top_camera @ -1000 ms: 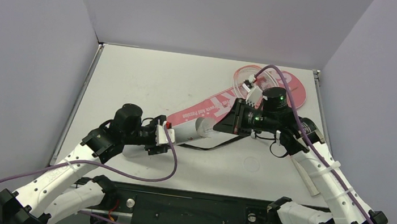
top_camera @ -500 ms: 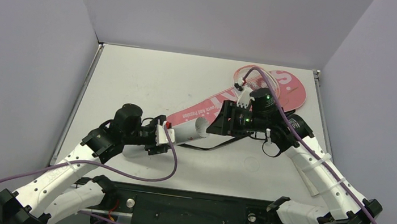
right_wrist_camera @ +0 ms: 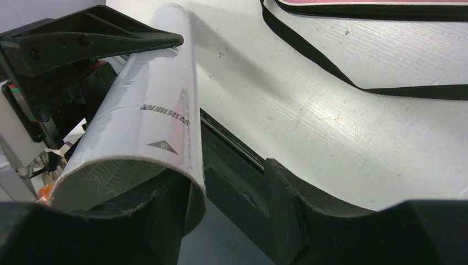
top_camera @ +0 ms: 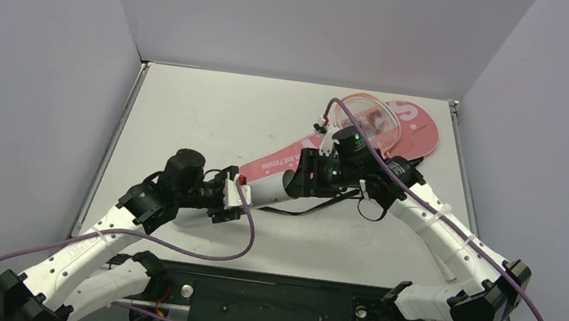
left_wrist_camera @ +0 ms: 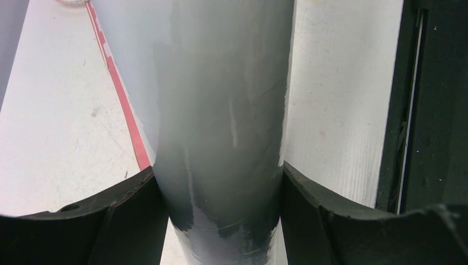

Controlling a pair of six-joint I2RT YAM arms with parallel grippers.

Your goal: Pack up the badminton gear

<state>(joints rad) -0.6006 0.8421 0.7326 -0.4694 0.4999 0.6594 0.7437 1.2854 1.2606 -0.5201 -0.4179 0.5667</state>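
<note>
Shifted leftward, right end effector [right_wrist_camera: 223, 182] spread at round mouth of smooth white tube [right_wrist_camera: 154, 110], left end effector [left_wrist_camera: 218, 176] clamping it

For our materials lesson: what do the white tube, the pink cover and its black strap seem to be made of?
White tube: thin plastic or coated card, slight sheen, thin-walled rim. Pink cover: probably printed synthetic fabric, matte. Black strap: flat woven webbing, likely nylon; lies limp.

Tube [left_wrist_camera: 221, 110] fills the left wrist view, kinda blurry, running off top and bottom. Its print in the right wrist view is too small to read. From above, the right arm [top_camera: 437, 228] hides the tube's mouth and the pink cover [top_camera: 412, 127]'s middle.
</note>
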